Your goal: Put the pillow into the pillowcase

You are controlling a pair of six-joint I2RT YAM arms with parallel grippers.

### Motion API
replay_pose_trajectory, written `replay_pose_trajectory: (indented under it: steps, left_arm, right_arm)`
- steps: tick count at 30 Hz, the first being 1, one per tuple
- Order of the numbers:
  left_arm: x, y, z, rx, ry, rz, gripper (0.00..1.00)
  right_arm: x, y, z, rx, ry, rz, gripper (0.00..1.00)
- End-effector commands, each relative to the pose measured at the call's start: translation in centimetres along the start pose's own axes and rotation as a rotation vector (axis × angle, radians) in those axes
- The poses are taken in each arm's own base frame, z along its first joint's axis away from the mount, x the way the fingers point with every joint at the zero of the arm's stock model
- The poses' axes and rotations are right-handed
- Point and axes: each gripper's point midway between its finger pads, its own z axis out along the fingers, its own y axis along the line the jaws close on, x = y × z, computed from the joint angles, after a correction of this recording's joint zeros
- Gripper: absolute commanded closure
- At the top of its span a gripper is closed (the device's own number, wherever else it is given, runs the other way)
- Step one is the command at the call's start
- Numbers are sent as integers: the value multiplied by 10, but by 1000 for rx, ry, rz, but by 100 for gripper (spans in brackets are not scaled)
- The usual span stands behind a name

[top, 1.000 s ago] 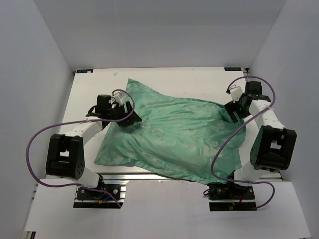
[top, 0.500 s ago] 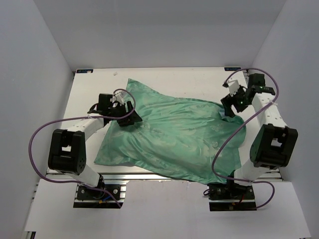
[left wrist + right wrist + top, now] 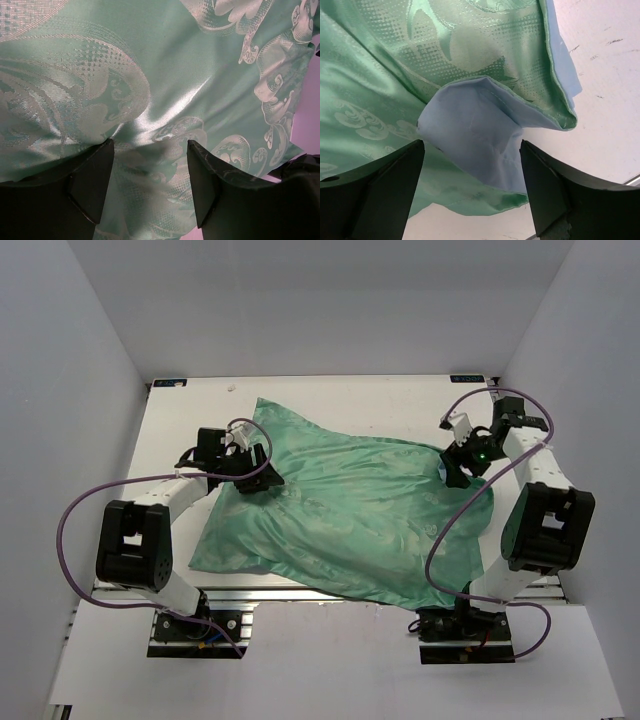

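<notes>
We see the big, shiny sea-green cloth pillowcase [image 3: 350, 515] lying puffy on the flat white surface [image 3: 380, 400]. Its long side runs left to right, and its pale blue mouth [image 3: 490, 150] points right. The left end effector [image 3: 150, 146] is open over its left edge. The right end effector [image 3: 472, 144] is open over the mouth.

The puffed pillowcase [image 3: 350, 510] fills the table [image 3: 340, 395] centre, leaving bare strips along far and left edges.
</notes>
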Motion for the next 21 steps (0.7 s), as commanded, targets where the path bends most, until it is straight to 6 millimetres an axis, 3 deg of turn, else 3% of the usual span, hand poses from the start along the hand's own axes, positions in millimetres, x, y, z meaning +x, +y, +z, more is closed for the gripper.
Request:
replay_pose_trajectory:
  steps: [1,3,5,7,10,14,19,21]
  left_arm:
    - [-6,10,-4,-59,-19,26,30]
    - [-7,9,-3,-54,-18,23,33]
    - [-9,7,-3,-49,-22,24,35]
    - [-10,6,-5,-53,-25,26,38]
    - [-15,6,-9,-73,-33,38,49]
    - [-21,8,-8,-90,-40,39,66]
    - [-32,12,-1,-106,-42,32,70]
    - [-36,16,-1,-123,-47,29,70]
  right_arm:
    - [-11,3,-15,4,-37,-56,17]
    - [-1,2,-5,-5,-7,-23,21]
    - [6,-10,5,31,13,-2,39]
    - [8,-17,9,51,23,52,63]
    - [9,-34,6,107,15,105,76]
    - [-1,-82,-25,313,-40,158,80]
    - [-14,-140,-76,552,-115,243,85]
    - [-16,-149,-82,588,-116,251,85]
